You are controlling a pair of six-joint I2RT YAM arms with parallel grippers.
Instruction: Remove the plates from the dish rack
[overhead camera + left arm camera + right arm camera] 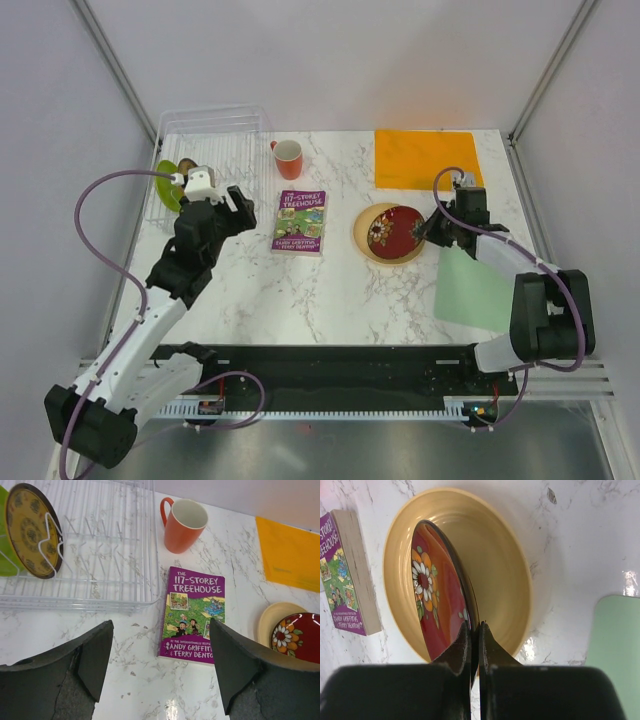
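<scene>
At the right half of the white marbled table (330, 300), pinching the near rim of the dark red flower-patterned round plate (432, 615) in the right tool (475, 630), both pads clamped tight on the edge. Holding that plate tilted on edge inside the large pale-yellow round plate (505, 565), patterned face turned toward the purple paperback book (350, 575), long axis running straight away from the tool. Judging the coming release as turning on that tilt.

Over at the left, hovering the left tool (160, 665) with pads spread wide and gripping nothing, just short of the near wall of the clear ribbed plastic dish rack (115, 597). Noting two plates standing upright in the rack's left-end slots, up and to the left of this tool: the brown-and-yellow patterned round plate (32, 530), and behind it the lime-green round plate (5, 560). Reckoning the left arm much the nearer for both.

Losing most of the green plate behind the brown one and off the frame edge. Not managing to tell whether the red plate's far rim is touching the yellow one.
</scene>
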